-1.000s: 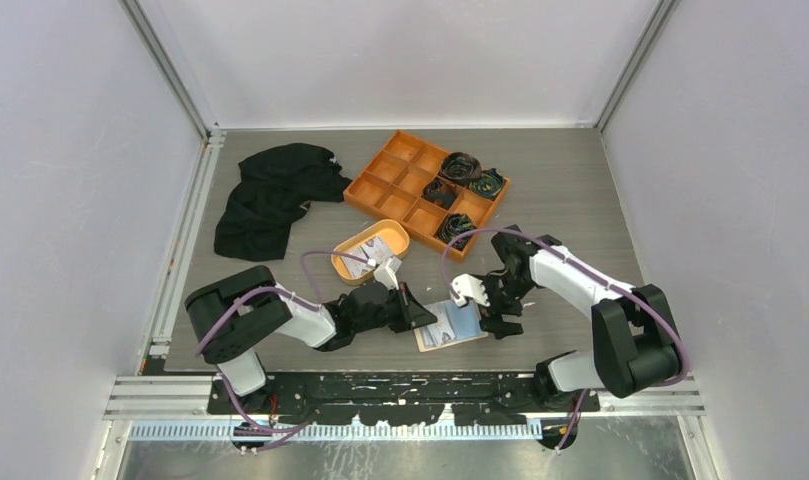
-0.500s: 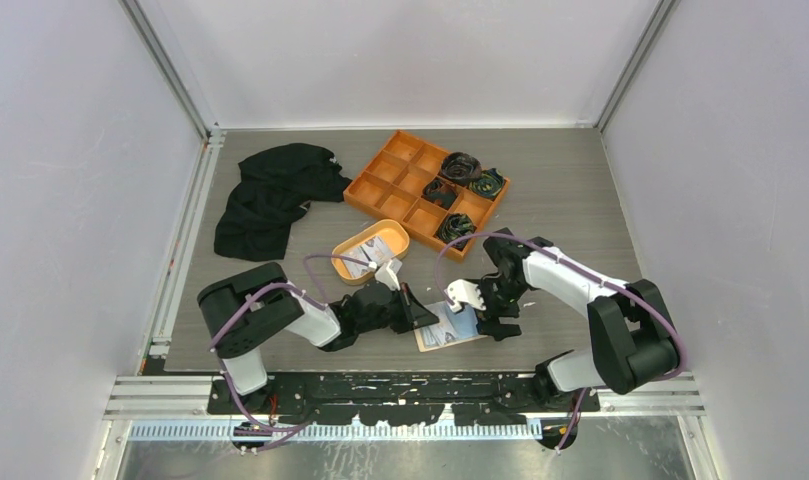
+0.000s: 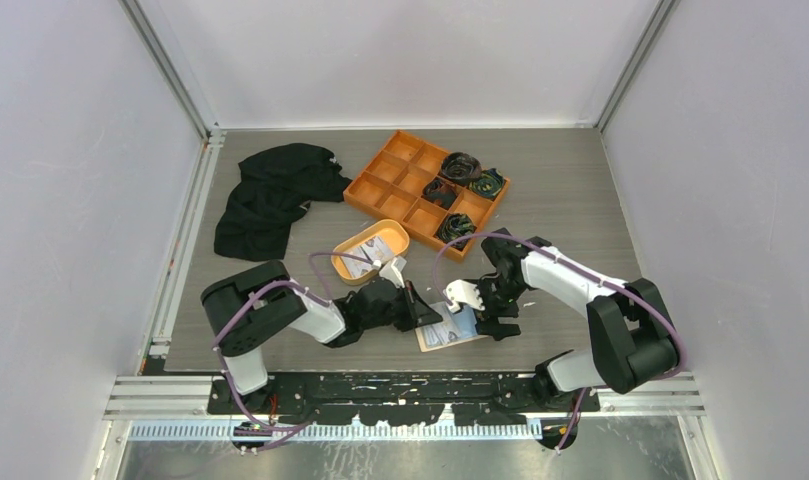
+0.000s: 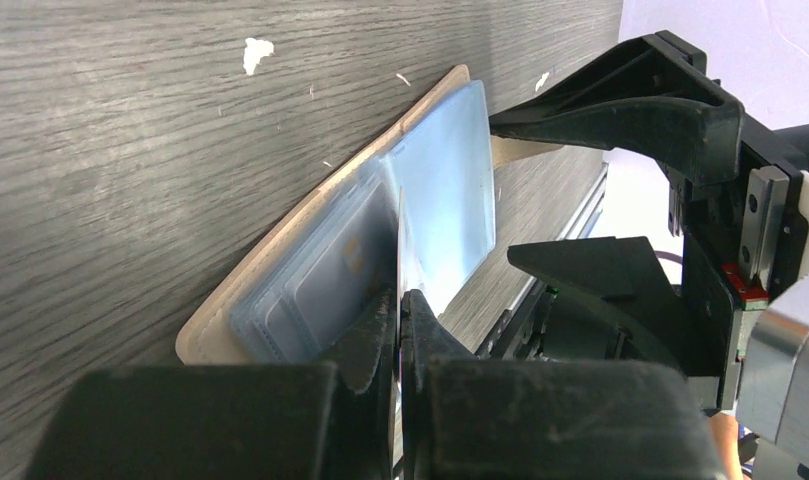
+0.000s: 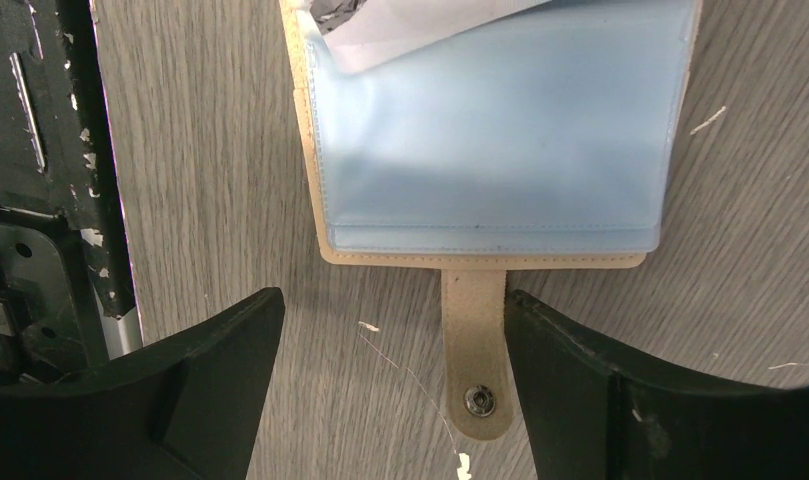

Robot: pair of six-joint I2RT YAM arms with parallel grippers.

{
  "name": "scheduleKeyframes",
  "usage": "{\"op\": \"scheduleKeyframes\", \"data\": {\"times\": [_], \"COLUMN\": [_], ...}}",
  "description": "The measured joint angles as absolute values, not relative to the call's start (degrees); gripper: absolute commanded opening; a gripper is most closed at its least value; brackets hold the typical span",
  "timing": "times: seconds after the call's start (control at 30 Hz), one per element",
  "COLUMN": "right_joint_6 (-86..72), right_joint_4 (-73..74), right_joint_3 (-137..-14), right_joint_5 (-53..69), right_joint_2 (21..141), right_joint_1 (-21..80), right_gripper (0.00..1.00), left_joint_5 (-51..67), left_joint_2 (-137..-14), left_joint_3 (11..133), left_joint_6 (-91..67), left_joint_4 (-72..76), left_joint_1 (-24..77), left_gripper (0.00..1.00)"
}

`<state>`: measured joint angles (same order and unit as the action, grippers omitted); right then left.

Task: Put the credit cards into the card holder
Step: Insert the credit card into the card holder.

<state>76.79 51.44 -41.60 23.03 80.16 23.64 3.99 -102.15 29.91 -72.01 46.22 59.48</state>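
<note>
**Beige card holder laid open, one white card held on edge at its sleeve**

The card holder (image 3: 450, 330) is spread flat on the surface (image 3: 580, 200) at the lower centre of the overhead view, between the two tools. The left tool (image 3: 420, 315) is clenched on a white card (image 4: 400, 235). The card is held on edge, with its leading end at the clear blue sleeve (image 4: 450, 180). That upright grip is judged to be meant for sliding the card under the sleeve's lip rather than laying it flat. Whether a corner is already inside cannot be told.

The right tool (image 5: 392, 310) is spread wide and nothing is grasped in it. Its fingers are set either side of the snap tab (image 5: 477, 350), probably so that the holder can be checked if it is pushed along. No contact with the tab can be made out.

Little room is left below the holder, where the surface's near edge lies close. Bare surface is seen toward the right of the frame. The oval dish (image 3: 370, 248), with more cards in it, sits just above the left tool. The divided tray (image 3: 400, 185) and the black cloth (image 3: 270, 195) lie side by side in the upper half.
</note>
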Motion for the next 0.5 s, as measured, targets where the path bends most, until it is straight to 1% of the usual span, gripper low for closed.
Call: {"op": "scheduleKeyframes", "data": {"times": [0.33, 0.5], "right_joint_6": [76.51, 76.18], "right_joint_4": [51.40, 51.37], "right_joint_3": [-41.63, -41.78], "right_joint_5": [22.76, 22.37], "right_joint_2": [80.16, 80.29], "right_joint_1": [23.92, 24.32], "right_gripper": [0.86, 0.85], "left_joint_5": [5.34, 5.37], "left_joint_2": [-102.74, -100.86], "left_joint_3": [32.60, 34.61], "left_joint_6": [-73.32, -72.12], "left_joint_4": [42.11, 35.51], "left_joint_1": [59.18, 59.16], "left_gripper": [0.00, 0.00]}}
